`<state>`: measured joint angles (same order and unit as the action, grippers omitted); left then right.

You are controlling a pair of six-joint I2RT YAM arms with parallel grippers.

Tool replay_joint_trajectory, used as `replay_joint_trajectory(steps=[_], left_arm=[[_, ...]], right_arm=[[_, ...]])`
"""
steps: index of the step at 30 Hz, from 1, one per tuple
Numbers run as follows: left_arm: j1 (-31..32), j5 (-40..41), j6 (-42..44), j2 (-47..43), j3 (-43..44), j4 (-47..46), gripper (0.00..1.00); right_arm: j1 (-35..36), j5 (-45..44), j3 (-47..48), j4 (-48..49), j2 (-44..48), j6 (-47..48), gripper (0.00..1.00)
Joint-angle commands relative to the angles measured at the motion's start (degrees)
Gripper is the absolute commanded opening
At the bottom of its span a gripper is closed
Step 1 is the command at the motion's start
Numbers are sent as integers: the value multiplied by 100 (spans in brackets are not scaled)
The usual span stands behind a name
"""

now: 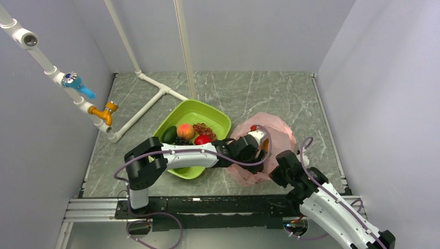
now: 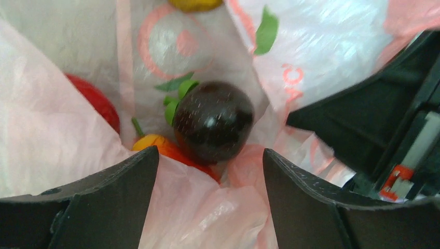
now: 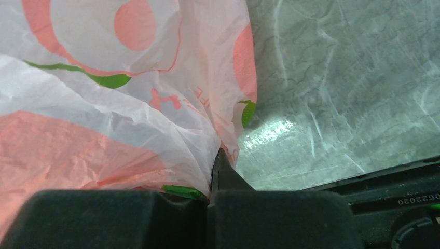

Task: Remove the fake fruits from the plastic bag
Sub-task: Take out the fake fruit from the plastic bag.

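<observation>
Risk: our left gripper, spread wide, could nip plastic bag film w/ the dark round fruit; glossy, it may squirt out. Meanwhile our right gripper pinches the bag rim.

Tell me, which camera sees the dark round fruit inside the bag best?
The left wrist camera: the dark fruit sits close up inside the pink bag. From the top, the left arm and bag hide it. The right wrist camera shows only the bag's outside.
</observation>
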<state>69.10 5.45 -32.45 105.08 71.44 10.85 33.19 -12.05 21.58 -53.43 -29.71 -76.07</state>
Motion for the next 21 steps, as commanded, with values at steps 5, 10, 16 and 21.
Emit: replay_joint_trajectory(steps=[5,10,16,21], left_arm=[[24,276,699,642,1266,289,83],[33,233,752,915,1516,544,82],[51,70,598,1034,1194,387,86],[76,85,617,1278,1433,679,85]], right_arm=[[27,-21,-10,221,326,112,0],[27,-15,15,262,336,153,0],[23,-130,135,207,273,215,0],[22,-120,92,229,295,198,0]])
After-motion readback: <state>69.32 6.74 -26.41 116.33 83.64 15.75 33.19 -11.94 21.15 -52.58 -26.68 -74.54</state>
